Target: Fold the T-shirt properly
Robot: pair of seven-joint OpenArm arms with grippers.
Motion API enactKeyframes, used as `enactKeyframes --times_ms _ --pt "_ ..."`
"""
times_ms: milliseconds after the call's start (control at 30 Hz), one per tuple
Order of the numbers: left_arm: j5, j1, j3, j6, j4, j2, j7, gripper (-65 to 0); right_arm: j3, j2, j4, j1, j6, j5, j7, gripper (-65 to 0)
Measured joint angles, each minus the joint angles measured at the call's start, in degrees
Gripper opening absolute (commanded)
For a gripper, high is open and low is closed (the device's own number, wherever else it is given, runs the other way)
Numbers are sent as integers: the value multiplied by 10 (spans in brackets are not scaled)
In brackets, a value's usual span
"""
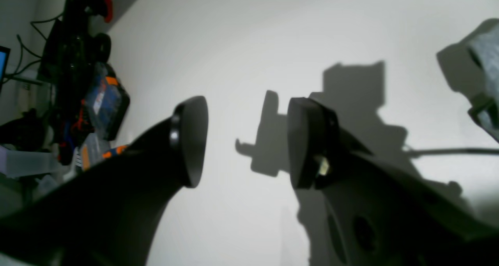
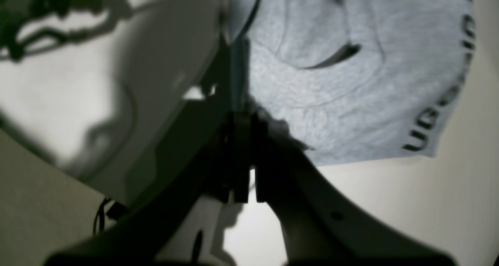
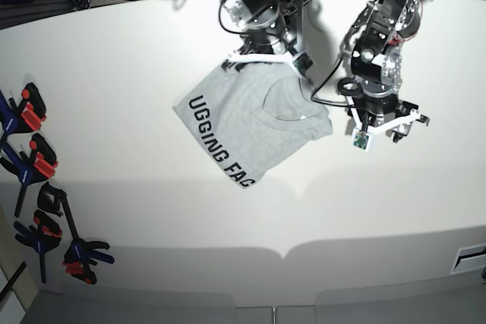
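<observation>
The light grey T-shirt (image 3: 254,123) lies folded in the middle of the white table (image 3: 137,66), black lettering along its front-left edge. My right gripper (image 3: 298,66) is at the shirt's far right corner. In the right wrist view its jaws (image 2: 242,116) are pressed together on a thin raised strip of the T-shirt (image 2: 351,82), whose lettering runs down the right. My left gripper (image 3: 383,123) hovers over bare table to the right of the shirt. Its pads (image 1: 191,141) stand wide apart with nothing between them, the left gripper (image 1: 247,141) open. A bit of grey cloth (image 1: 487,51) shows at that view's right edge.
Several black clamps with red and blue grips (image 3: 34,157) lie along the table's left edge. A thin cable (image 3: 326,96) runs between the two arms. Dark equipment and an orange-and-blue box (image 1: 103,98) stand beyond the table's side. The table's front edge (image 3: 281,252) is near.
</observation>
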Motion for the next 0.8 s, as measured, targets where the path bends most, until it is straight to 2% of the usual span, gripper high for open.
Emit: enactKeyframes --times_ms 100,200,300,600,767,800 --pt "0 0 0 0 0 0 0 -342 4 16 35 -18 -13 -1 2 -650" --pt "0 0 0 0 0 -1 -4 -342 3 55 94 -61 -3 12 -1 -650" --pt "0 0 0 0 0 0 -7 -343 -1 59 119 -90 2 22 -5 -650" --pt "0 0 1 0 0 1 -12 -343 -2 56 121 -86 3 17 21 -650" --pt "1 0 0 0 0 0 -12 -342 0 56 121 -84 3 17 17 -650" --pt "0 0 1 0 0 0 -12 -342 2 56 121 -84 3 16 12 -595"
